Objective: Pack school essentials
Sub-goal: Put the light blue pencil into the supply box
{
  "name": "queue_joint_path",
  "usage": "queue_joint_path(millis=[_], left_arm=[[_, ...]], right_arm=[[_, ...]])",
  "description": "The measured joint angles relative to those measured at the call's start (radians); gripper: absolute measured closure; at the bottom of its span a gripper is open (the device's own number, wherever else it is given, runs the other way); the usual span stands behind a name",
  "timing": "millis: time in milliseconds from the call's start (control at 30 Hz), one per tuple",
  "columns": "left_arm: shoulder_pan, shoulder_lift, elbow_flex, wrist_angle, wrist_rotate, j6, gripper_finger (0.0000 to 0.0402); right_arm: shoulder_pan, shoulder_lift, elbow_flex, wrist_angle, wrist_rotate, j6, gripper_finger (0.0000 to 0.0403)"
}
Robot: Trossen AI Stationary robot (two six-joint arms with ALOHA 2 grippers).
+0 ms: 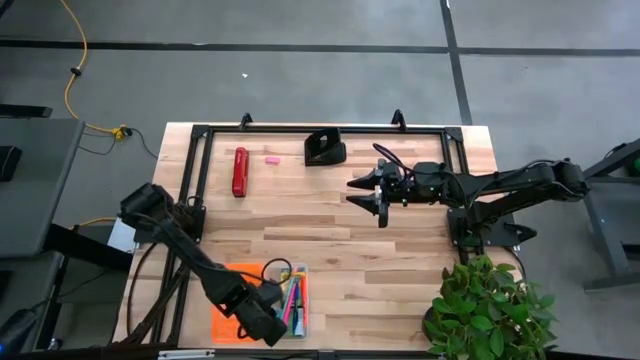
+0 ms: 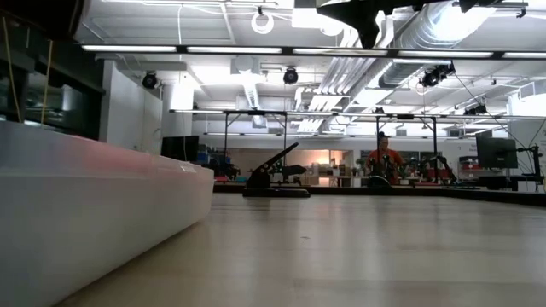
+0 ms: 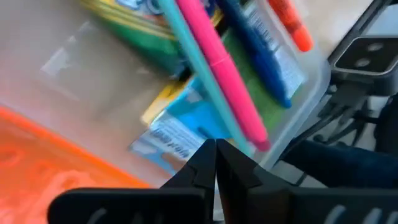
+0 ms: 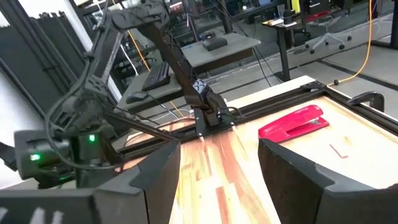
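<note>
Pink, and very small, the eraser (image 1: 270, 158) is seen lying alone on the bare wood in the upper part of the high view, just right of the red stapler (image 1: 240, 171) and well left of the black dispenser (image 1: 325, 148). It appears to be the one essential not yet packed. The rest are gathered in the clear tray (image 1: 303, 318) at the bottom centre of that view, beside an orange sheet (image 1: 228, 322): a pink pen (image 3: 221, 68), a blue pen (image 3: 261, 46) and a yellow-green crayon box (image 3: 134, 25) are shown there in the left wrist view.

The left gripper (image 1: 268, 322) is held low over that tray, its fingers pressed together with nothing between them. The right gripper (image 1: 372, 193) is held at mid-frame right of centre, its fingers partly open and empty, pointed toward the left edge of the frame.

The deciding relation is judged thus: the eraser lies up and to the left of the right gripper, with clear wood between, whereas the left gripper is separated from it by most of the table's depth. The right arm is therefore the nearer. The eraser's long axis is seen running left to right in the high view, so a grasp across its short side would be called for.
</note>
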Motion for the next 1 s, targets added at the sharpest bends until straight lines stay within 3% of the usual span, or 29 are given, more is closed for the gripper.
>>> queue_joint_path(millis=[1000], left_arm=[[0.05,0.044,0.003,0.077,0.0,-0.028,0.0401]], right_arm=[[0.0,0.0,0.0,-0.008,-0.005,0.025,0.0193]])
